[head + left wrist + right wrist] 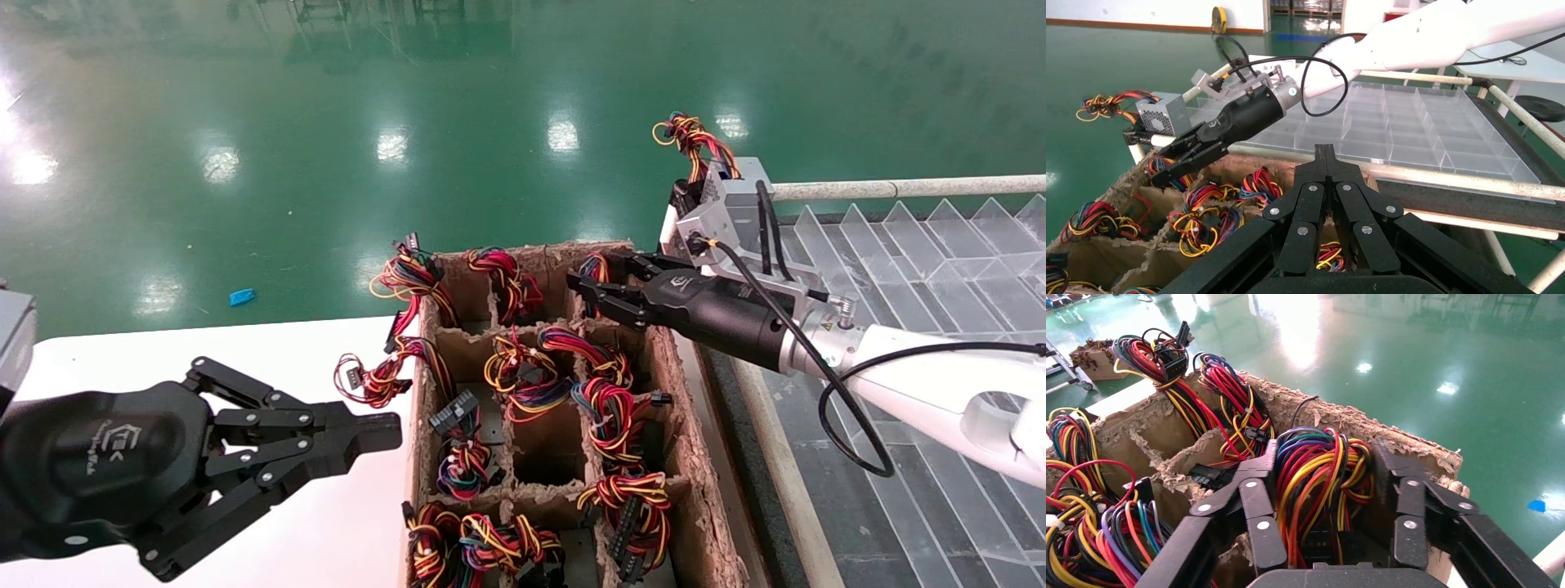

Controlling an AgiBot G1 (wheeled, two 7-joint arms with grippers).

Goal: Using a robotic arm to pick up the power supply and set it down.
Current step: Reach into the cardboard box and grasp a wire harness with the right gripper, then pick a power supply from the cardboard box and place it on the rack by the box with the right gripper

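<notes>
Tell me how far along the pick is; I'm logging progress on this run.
Early. Done: one power supply already sits by the clear divider tray. In hand: the right gripper, open, straddles the wire bundle in the cardboard crate's far right cell, not yet closed. Left: grasp, lift and set down. The left gripper waits shut over the white table.

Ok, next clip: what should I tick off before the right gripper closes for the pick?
1. Right gripper open: ok, one finger on each side of the wire bundle.
2. Positioned over the cardboard box, at its far right compartment: ok.
3. Power supply casing in view between the fingers: cannot tell, only wires show.
4. Neighbouring bundles outside the fingers: ok in the right wrist view.
5. Left gripper out of the way: ok, shut, over the white table.
</notes>
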